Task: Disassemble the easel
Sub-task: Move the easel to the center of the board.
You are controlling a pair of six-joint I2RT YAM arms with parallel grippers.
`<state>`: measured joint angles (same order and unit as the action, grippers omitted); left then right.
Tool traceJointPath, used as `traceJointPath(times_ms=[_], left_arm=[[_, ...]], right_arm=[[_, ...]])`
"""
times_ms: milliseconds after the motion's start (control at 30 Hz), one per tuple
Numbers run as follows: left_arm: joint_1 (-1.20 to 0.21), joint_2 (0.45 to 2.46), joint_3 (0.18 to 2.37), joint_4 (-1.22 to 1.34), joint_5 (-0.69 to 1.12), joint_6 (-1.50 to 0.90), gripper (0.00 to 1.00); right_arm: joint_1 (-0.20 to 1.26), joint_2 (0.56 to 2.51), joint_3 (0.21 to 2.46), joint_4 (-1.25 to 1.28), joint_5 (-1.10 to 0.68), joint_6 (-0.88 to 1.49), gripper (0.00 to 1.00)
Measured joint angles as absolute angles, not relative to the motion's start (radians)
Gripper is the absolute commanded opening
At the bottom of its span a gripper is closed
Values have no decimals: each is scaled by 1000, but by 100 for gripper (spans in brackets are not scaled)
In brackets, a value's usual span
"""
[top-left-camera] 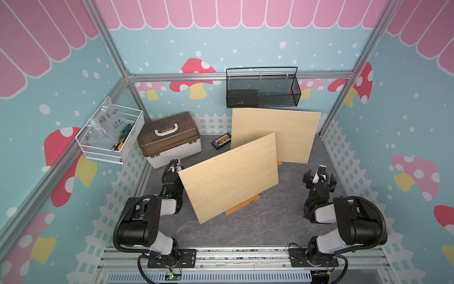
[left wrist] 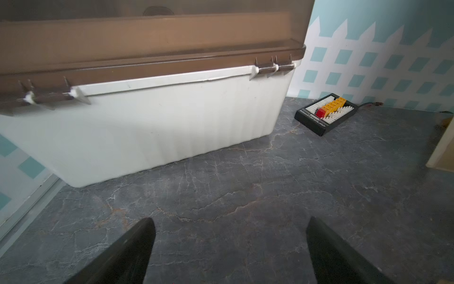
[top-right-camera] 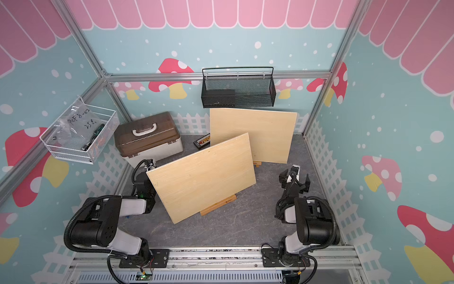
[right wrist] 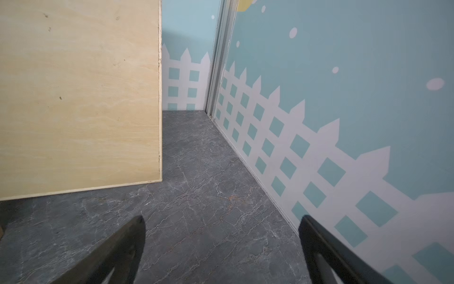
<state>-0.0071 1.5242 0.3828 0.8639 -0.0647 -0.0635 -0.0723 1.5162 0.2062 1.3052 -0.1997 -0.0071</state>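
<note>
**A:** How far along is it?
**B:** Not begun, I judge; on the tabletop (top-left-camera: 245, 228) the front board (top-left-camera: 228, 177) leans near the middle on its easel ledge (top-left-camera: 243, 204); the rear board (top-left-camera: 275, 135) is propped toward the far right corner.
**A:** And the pincers?
**B:** The left pincer (left wrist: 230, 218) and right pincer (right wrist: 222, 217) both gape wide and hold nothing.
**A:** Any writing?
**B:** The bag (top-left-camera: 108, 120) in the wall basket (top-left-camera: 134, 132) reads roughly "PCF8-02"; the ledge's mark (top-left-camera: 252, 201) is too small to read.

"PCF8-02" handwritten on plastic bag (top-right-camera: 78, 120)
</note>
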Motion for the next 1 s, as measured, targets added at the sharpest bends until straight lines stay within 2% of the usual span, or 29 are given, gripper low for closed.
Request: traceJointPath(times_ms=[900,1000], left_arm=[[-7,1500,386,819,-76,-64,99],[-7,1437,406,737,-88,-64,99]], right_arm=[[-72,1515,206,1302,-199,-7,100],[-72,1458,232,1175,-194,-3,100]])
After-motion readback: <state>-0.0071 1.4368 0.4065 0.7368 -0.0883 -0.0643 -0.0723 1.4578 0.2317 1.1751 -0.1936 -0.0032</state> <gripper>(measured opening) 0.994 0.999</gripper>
